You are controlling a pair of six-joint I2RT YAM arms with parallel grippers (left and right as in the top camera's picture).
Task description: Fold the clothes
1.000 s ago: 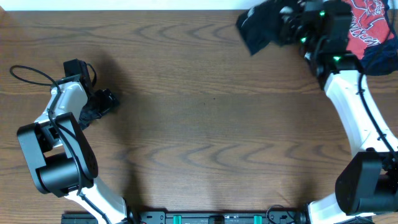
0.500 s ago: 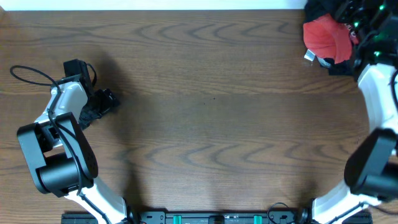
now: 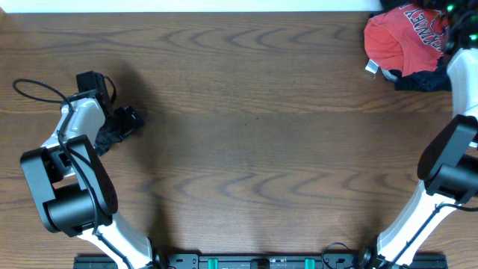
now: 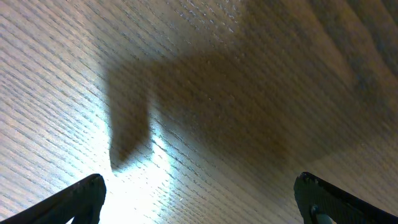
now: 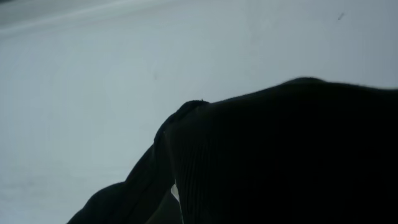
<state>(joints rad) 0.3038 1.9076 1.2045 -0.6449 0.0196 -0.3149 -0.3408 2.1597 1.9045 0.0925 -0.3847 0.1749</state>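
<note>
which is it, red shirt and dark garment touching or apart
Touching. Overhead shows the red shirt overlapping the dark garment, with no gap.

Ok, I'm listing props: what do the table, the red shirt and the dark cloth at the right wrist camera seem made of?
Table: wood or wood-look laminate, brown grain lines, a light sheen. Red shirt: soft matte cloth, probably cotton knit; it crumples, with white printed letters. Dark cloth: black knit, fine ribbed lines show; fibre unclear.
</note>
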